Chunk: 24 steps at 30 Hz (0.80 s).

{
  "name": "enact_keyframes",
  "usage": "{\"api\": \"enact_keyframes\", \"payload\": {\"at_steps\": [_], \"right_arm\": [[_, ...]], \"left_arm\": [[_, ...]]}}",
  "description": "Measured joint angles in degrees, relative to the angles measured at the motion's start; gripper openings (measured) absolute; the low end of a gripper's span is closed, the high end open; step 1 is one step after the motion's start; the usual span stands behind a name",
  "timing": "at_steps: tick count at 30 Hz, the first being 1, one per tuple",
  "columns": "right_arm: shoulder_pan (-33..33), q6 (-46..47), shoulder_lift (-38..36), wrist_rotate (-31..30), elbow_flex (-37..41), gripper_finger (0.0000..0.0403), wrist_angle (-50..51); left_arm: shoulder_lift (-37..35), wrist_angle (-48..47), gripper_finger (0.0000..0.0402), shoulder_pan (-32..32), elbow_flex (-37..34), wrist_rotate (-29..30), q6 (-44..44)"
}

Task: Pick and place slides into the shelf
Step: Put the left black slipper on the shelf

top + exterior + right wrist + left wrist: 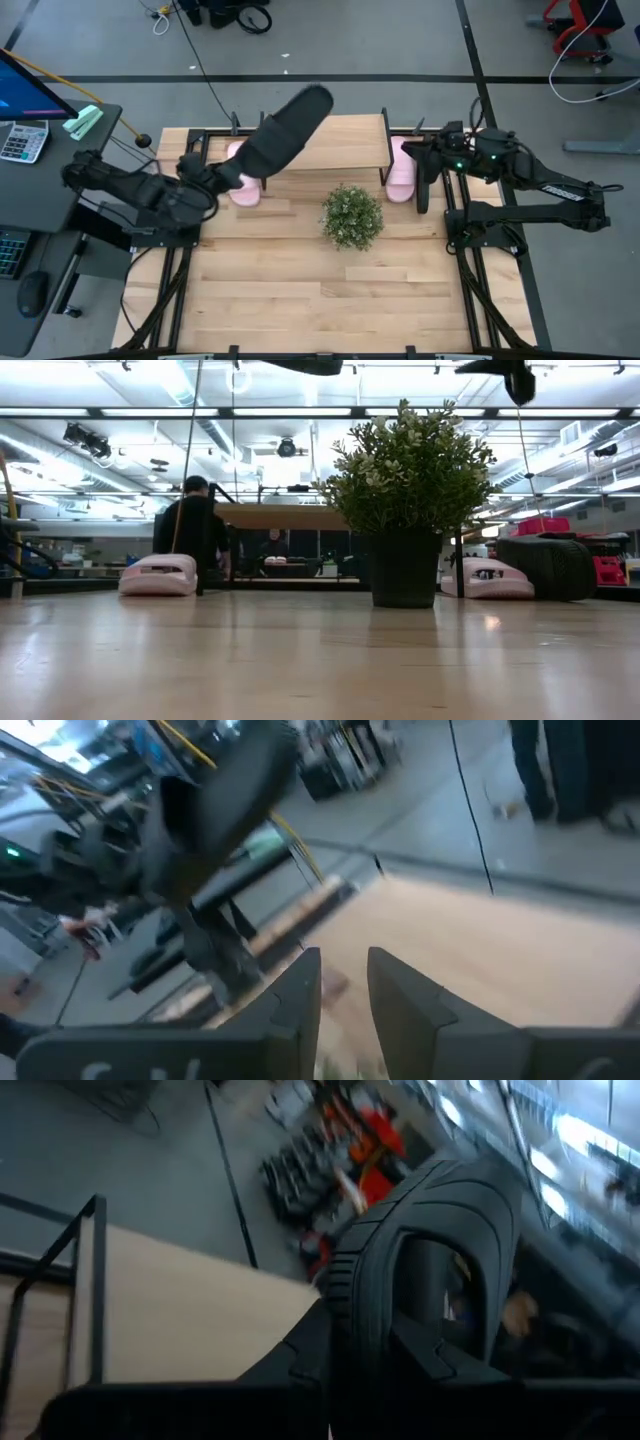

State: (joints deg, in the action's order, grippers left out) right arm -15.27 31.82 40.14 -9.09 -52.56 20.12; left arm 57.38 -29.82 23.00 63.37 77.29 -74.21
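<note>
The left gripper (232, 172) pinches a black slide (283, 130) above the shelf (340, 140). The right gripper (343, 982) – jaws slightly apart, empty – hangs near a pink slide (401, 169)

The setting is a robotics lab or workshop. Two arms are mounted at a slatted wooden table (300, 290) on a black frame. The floor (400, 40) is grey concrete with loose cables (200, 60). A monitor (25, 90) and calculator (20, 140) stand beside the table. Ceiling strip lights (120, 410) and exposed ducts span the room.

Grey floor (400, 40), cables, ceiling strip lights (120, 412).
</note>
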Motion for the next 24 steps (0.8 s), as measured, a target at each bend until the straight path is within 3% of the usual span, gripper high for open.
{"api": "enact_keyframes", "payload": {"at_steps": [6,11,19,24], "right_arm": [[0.0,-10.1,0.0,-2.6,0.0,0.0092,-5.9],[0.0,-17.9,0.0,-3.2,0.0,0.0096,-6.0],[0.0,-26.6,0.0,-13.5,0.0,0.0098,-6.0],[0.0,-36.1,0.0,-18.4,0.0,0.0099,-6.1]], "left_arm": [[7.7,14.8,0.0062,-3.8,0.0,3.0,-1.6],[15.5,33.3,0.0062,-7.1,0.0,2.6,-1.6],[28.5,61.2,0.0062,-10.8,0.1,0.0,-2.2],[36.6,63.0,0.0061,-12.2,5.4,-0.2,-8.0]]}}
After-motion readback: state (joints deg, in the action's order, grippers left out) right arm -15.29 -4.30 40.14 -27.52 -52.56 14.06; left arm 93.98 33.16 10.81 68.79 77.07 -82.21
